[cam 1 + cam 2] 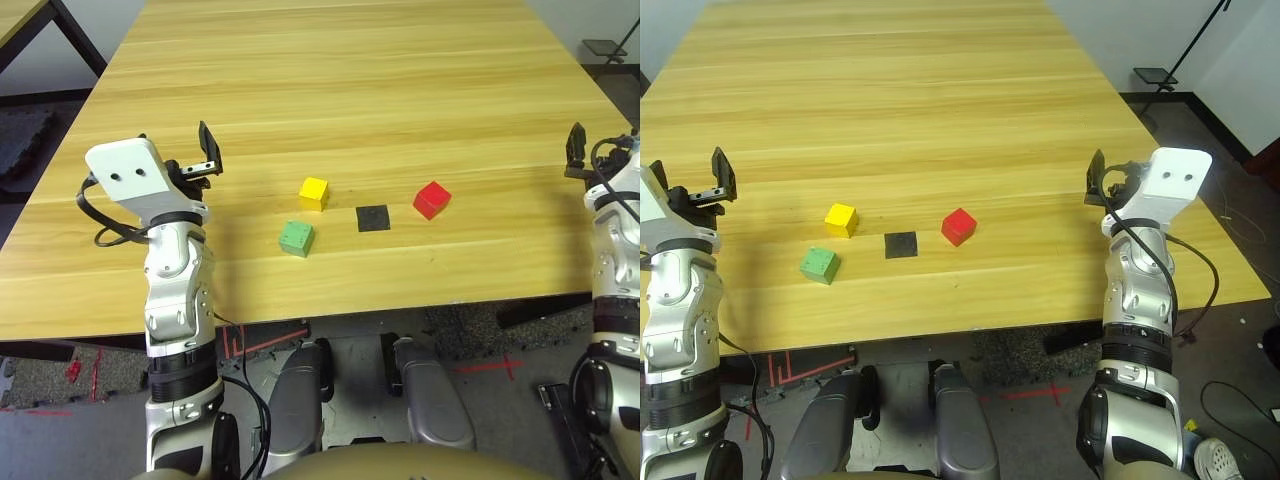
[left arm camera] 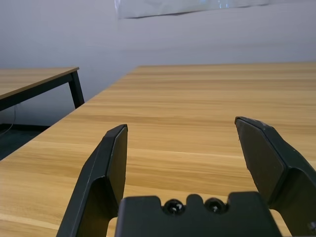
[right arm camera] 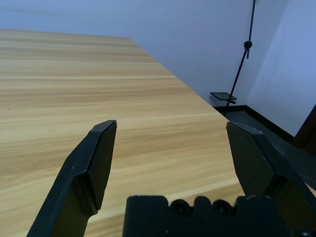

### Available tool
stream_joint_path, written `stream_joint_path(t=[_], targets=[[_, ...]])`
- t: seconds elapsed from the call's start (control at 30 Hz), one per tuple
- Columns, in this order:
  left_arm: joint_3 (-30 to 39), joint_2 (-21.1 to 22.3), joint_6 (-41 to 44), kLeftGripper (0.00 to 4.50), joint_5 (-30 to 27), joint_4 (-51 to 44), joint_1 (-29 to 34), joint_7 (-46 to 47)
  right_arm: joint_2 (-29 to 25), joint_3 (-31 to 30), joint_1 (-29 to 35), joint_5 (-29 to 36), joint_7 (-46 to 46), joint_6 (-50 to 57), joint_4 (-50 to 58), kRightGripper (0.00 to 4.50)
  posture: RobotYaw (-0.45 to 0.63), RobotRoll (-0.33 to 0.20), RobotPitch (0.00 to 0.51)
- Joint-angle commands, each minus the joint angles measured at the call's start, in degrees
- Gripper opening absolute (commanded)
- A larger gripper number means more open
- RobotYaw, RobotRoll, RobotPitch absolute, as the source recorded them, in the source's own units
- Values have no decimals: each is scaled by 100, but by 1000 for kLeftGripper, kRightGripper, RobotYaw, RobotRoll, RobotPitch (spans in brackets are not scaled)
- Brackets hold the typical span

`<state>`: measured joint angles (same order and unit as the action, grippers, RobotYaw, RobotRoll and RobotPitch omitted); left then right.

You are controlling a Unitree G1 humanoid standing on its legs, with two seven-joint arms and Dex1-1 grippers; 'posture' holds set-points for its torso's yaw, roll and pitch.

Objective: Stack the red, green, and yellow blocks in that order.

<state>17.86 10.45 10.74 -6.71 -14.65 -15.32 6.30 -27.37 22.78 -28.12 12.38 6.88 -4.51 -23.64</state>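
Three small cubes lie near the table's front edge. The yellow block (image 1: 314,193) is in the middle, the green block (image 1: 296,238) just in front of it and slightly left, and the red block (image 1: 431,199) is further right. My left gripper (image 1: 208,152) hovers left of the yellow block, open and empty. At the table's right edge my right gripper (image 1: 1098,178) is raised, well right of the red block. The wrist views show both pairs of black fingers (image 2: 111,168) (image 3: 94,163) spread wide with nothing between them.
A flat black square marker (image 1: 373,217) lies on the wooden table (image 1: 340,90) between the yellow and red blocks. A second table's corner (image 1: 20,20) stands at the far left. A black stand (image 1: 1160,75) is on the floor past the table's right side.
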Motion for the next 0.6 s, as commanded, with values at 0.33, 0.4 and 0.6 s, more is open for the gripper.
stream_joint_path(t=[0.33, 0.4, 0.6], targets=[[66, 191, -235, 4438, -71, 162, -20, -243, -90, -134, 135, 151, 433, 186, 443, 4500, 215, -16, 218], [101, 308, -291, 4438, -301, 242, -8, -556, -96, -331, 184, 403, 949, 582, 849, 4500, 224, -15, 208], [92, 1109, -313, 4438, -1545, 655, -218, -2618, -343, -885, 428, 1209, 2229, 2021, 2223, 4500, 239, -18, 200]])
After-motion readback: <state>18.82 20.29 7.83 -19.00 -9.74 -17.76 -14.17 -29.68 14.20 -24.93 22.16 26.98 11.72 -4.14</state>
